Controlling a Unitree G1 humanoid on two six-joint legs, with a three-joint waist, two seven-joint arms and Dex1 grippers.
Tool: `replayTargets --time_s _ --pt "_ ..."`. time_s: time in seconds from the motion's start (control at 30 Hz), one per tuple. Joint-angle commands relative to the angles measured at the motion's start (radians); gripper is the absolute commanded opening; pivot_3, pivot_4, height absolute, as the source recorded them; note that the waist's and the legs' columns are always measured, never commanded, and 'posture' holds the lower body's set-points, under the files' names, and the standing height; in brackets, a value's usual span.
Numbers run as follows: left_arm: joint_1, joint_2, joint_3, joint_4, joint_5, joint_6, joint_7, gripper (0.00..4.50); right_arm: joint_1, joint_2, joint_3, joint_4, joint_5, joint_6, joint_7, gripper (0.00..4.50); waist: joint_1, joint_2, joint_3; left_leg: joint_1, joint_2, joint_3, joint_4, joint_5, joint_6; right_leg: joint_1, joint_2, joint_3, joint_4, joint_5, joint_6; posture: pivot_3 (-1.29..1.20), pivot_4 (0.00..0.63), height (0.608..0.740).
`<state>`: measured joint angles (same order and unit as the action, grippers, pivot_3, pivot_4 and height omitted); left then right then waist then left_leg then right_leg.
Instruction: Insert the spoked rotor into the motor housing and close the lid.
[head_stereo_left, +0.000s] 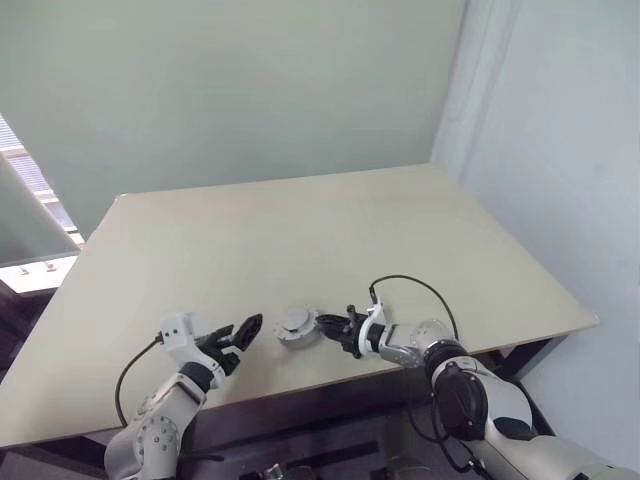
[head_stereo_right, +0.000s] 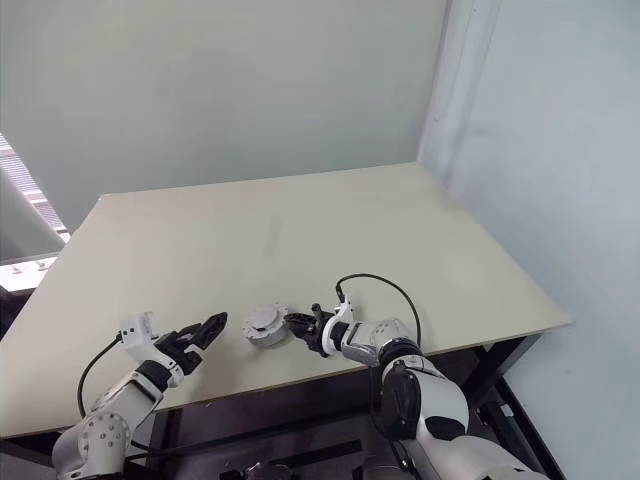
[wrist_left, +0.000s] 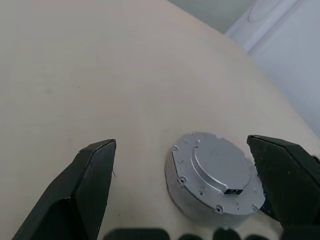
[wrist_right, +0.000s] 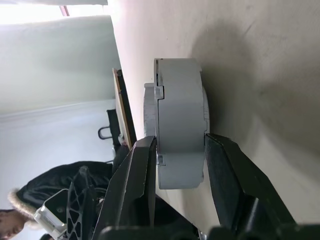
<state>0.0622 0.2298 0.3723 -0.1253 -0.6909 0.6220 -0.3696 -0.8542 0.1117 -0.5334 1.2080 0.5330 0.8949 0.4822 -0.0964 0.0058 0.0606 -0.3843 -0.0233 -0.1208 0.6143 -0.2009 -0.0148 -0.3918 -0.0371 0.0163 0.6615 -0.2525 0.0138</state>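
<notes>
right end effector (head_stereo_left: 327, 325) gripping lidded motor housing (head_stereo_left: 297, 327), table (head_stereo_left: 300, 240)

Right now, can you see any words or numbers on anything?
None: no words, numbers or signs can be read.
The grey motor housing has a plain lid with screw holes and no label.
The table is bare of print.

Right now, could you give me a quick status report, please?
Right gripper shut on motor housing, lid on. Left gripper open, just beside it. Table around it bare.
</notes>
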Motion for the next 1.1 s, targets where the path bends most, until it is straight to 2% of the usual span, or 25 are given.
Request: replayTargets --time_s 0.03,1.1 --pt "-0.01 0.008 -0.004 -0.044 -0.007 -0.008 0.003 4.5 -0.015 0.01 0.001 -0.03 0.024 -0.001 0.011 1.21 0.0 0.0 0.0 0.0 0.0 0.0 -0.001 0.0 0.0 0.0 0.0 0.0 -0.001 0.001 0.001 0.0 0.0 0.74" --pt "-0.019 -0.031 0.01 -0.026 -0.07 0.008 0.022 4.5 0.002 0.021 -0.008 -0.077 0.075 0.05 0.123 1.21 0.001 0.0 0.0 -0.001 0.0 0.0 -0.003 0.0 0.0 -0.001 0.001 0.0 -0.002 0.001 0.002 0.0 0.0 0.74"
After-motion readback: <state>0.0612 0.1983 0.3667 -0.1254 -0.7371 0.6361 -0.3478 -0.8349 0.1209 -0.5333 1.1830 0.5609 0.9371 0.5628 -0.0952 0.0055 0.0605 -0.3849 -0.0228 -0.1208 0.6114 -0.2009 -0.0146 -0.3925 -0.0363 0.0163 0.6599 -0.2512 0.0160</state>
